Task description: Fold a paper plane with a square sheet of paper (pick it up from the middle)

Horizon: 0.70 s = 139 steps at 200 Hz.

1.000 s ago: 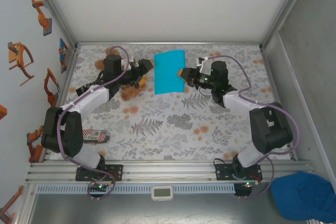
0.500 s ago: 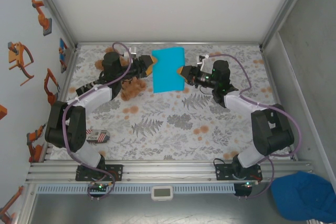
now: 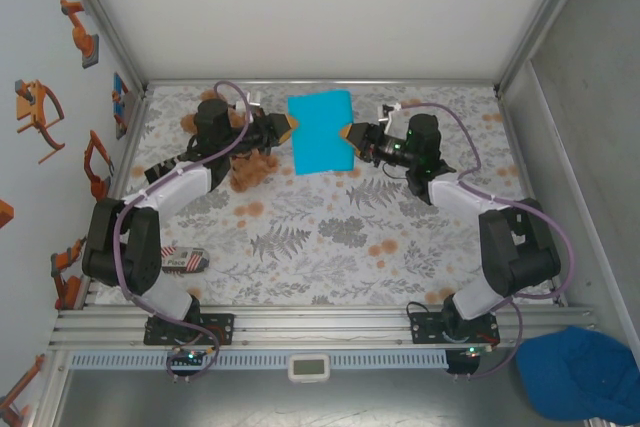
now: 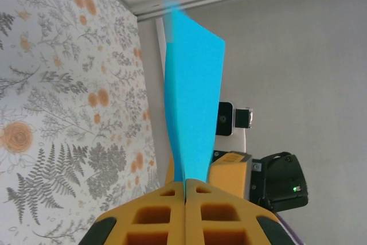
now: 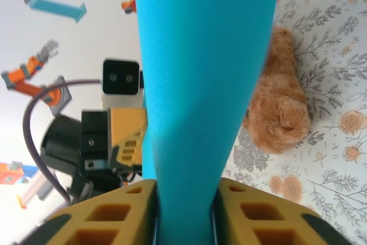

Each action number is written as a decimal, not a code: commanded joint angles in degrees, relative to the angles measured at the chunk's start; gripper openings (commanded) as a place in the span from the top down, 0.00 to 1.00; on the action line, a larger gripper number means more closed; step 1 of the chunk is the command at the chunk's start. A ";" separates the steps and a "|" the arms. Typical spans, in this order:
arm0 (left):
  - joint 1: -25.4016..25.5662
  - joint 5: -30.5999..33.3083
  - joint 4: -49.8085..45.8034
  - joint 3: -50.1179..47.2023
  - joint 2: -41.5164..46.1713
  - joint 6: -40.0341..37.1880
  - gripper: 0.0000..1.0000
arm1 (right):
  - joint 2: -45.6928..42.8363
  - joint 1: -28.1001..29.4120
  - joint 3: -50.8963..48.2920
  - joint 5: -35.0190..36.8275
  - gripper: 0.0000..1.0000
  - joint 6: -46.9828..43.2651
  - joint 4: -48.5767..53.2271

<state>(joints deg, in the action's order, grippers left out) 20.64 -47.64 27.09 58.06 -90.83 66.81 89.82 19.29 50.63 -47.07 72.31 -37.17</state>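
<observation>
- Holding the paper sheet [image 3: 320, 132] up over the far end of the table [image 3: 330, 237], the left gripper [image 3: 288, 127] pinches one edge tight.
- The right gripper [image 3: 347, 134] has its jaws partly apart around the opposite edge; I cannot tell if it grips.
- Best keep both ends level, without tugging.

A desk [image 3: 320, 247] draped in a grey-leaf, orange-blossom cloth [image 4: 69, 113] sits boxed in by a white back wall [image 3: 320, 7], a left wall [image 3: 35, 52] dotted with robot-arm stickers [image 3: 38, 112] and a grey right panel [image 3: 590, 127], evenly lit; an aluminium rail [image 3: 320, 325] lines the near edge.
</observation>
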 commanded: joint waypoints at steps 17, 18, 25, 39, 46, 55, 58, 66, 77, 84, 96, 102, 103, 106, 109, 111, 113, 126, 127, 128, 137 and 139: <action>0.31 0.51 -8.69 2.75 3.04 -6.23 1.00 | -6.26 -6.67 -2.58 1.05 0.49 -7.60 10.38; 0.29 0.56 -8.88 2.84 3.07 -6.33 1.00 | -6.56 -6.83 -2.44 1.38 0.49 -8.27 11.56; 0.51 0.73 -10.65 3.34 3.23 -7.12 1.00 | -8.53 -7.66 -1.11 3.80 0.46 -14.04 20.63; 1.26 1.42 -14.87 4.76 3.34 -9.24 1.00 | -12.38 -7.82 3.69 13.79 0.40 -27.48 41.24; 1.92 2.08 -17.28 5.62 3.36 -10.56 1.00 | -13.65 -7.92 5.79 18.28 0.39 -31.61 48.25; 3.05 3.37 -20.35 6.98 3.01 -12.10 1.00 | -14.97 -8.11 7.87 24.15 0.39 -35.42 55.29; 3.50 3.77 -21.60 7.55 2.81 -12.69 1.00 | -15.28 -8.19 8.43 25.78 0.39 -36.24 56.97; 4.84 4.71 -24.36 9.21 2.15 -14.03 1.00 | -16.13 -8.32 9.75 29.70 0.39 -38.05 60.71; 6.86 5.53 -26.90 11.24 1.13 -15.09 1.00 | -16.80 -8.32 11.07 33.49 0.39 -39.54 64.08; 8.07 5.66 -27.09 12.15 0.54 -14.99 1.00 | -17.19 -8.35 11.51 35.30 0.39 -40.17 65.33; 9.71 5.15 -25.45 12.90 -0.61 -13.36 1.00 | -17.57 -8.34 12.10 36.39 0.39 -40.47 66.48; 10.25 4.21 -23.75 13.00 -1.09 -11.94 1.00 | -17.66 -8.30 12.21 36.52 0.39 -40.45 66.69; 10.27 4.08 -23.44 12.97 -1.14 -11.65 1.00 | -17.66 -8.30 12.21 36.52 0.39 -40.43 66.70; 10.51 3.75 -22.42 12.81 -1.19 -10.79 1.00 | -17.71 -8.30 12.17 36.52 0.39 -40.35 66.74; 10.63 3.22 -21.19 12.64 -1.36 -10.08 1.00 | -17.72 -8.35 12.15 36.44 0.40 -40.20 66.70; 10.75 2.78 -20.39 12.52 -1.50 -9.38 1.00 | -17.74 -8.31 12.13 36.39 0.40 -40.16 66.70; 10.83 2.48 -19.64 12.32 -1.53 -8.81 1.00 | -17.73 -8.35 12.12 36.36 0.39 -40.04 66.63; 10.78 0.48 -14.88 10.58 -1.77 -5.83 1.00 | -17.50 -8.31 11.74 35.46 0.40 -39.31 65.99; 10.80 0.37 -14.57 10.36 -1.75 -5.78 1.00 | -17.41 -8.31 11.67 35.33 0.40 -39.29 65.95; 10.77 0.32 -14.33 10.21 -1.78 -5.70 1.00 | -17.36 -8.30 11.63 35.22 0.40 -39.28 65.88; 10.50 0.09 -14.83 9.02 -1.76 -6.00 1.00 | -17.01 -8.26 11.51 34.55 0.41 -38.80 65.53; 10.43 0.09 -15.68 8.89 -1.78 -6.47 1.00 | -16.93 -8.23 11.51 34.45 0.41 -38.71 65.46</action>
<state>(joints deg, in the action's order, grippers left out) 31.88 -44.97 8.36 69.25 -91.61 58.06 72.42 11.05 62.00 -14.31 35.00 25.23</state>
